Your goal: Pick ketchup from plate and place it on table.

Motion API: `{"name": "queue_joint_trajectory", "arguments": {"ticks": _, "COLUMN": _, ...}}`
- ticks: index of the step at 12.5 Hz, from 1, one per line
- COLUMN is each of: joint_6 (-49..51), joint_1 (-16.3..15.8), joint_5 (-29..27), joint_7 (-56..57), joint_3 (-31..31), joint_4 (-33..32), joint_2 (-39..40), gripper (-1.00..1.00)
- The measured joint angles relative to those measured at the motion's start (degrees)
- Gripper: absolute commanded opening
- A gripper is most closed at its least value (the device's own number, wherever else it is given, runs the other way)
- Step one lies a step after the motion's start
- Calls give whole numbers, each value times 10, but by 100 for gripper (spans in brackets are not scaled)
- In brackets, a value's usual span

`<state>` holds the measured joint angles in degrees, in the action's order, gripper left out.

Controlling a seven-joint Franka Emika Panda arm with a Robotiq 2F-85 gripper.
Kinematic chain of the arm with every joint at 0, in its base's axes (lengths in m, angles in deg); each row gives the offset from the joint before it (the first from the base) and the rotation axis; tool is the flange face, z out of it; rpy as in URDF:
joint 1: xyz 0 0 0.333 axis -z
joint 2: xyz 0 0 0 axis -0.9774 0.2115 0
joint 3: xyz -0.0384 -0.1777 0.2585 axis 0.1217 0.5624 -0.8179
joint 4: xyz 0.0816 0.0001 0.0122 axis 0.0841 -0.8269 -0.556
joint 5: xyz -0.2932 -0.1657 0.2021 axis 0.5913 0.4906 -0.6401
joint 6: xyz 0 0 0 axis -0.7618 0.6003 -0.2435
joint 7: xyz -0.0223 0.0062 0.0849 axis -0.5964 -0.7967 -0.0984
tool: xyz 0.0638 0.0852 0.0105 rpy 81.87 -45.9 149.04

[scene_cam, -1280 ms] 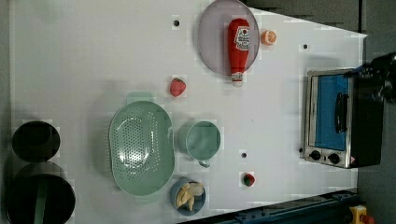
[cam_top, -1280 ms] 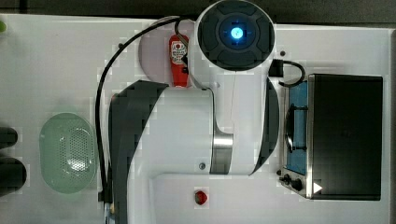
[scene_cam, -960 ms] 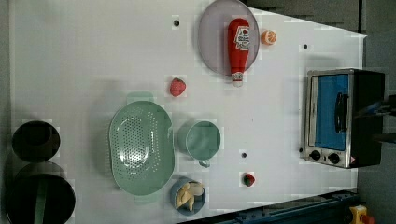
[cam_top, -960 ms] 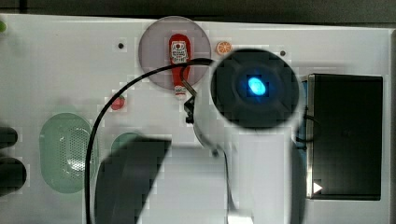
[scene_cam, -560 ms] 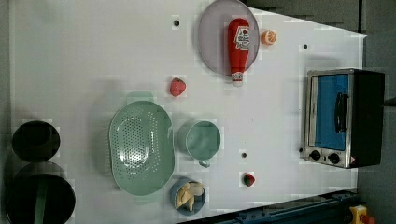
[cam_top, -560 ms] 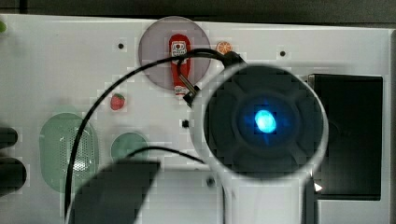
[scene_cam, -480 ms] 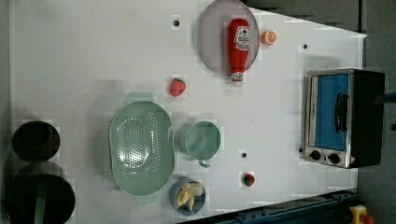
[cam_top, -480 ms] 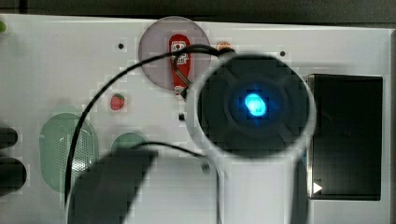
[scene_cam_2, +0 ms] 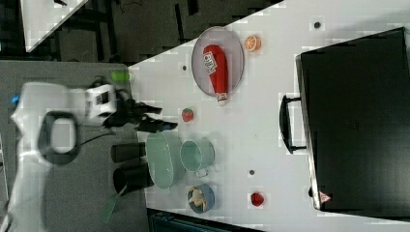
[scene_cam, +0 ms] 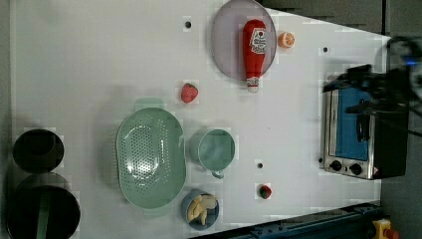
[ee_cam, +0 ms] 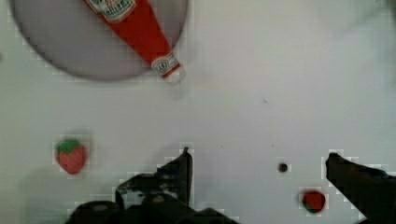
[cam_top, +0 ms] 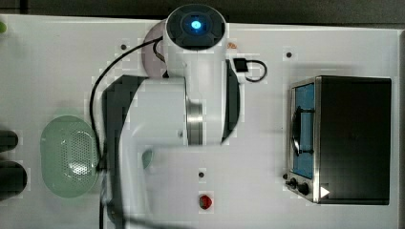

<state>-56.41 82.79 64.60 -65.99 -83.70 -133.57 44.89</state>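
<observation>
Gripper (ee_cam: 257,163) wide open, empty, above bare table (scene_cam: 99,59), short of plate (scene_cam: 226,45). Ketchup (scene_cam: 254,47) lies on plate, cap overhanging the rim toward the strawberry (scene_cam: 189,93).

Risk: slim rounded bottle may roll or skid off if the jaws close off-centre.

Beyond the plate: green basket (scene_cam: 149,157) and cup (scene_cam: 215,148) look empty; blue bowl (scene_cam: 200,209) holds pale pieces.

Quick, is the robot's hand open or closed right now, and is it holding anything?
Hand: open, holding nothing; the ketchup lies on the plate.
</observation>
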Motion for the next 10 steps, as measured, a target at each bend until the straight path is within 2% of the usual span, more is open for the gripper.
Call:
{"name": "queue_joint_trajectory", "arguments": {"ticks": 6, "joint_6": -148, "joint_1": -7, "joint_5": 6, "joint_7": 147, "joint_3": -5, "joint_4": -6, "joint_2": 137, "gripper": 100}}
{"name": "queue_joint_trajectory", "arguments": {"ticks": 10, "joint_6": -251, "joint_1": -25, "joint_5": 90, "joint_7": 183, "joint_3": -5, "joint_4": 3, "joint_2": 214, "gripper": 100}}
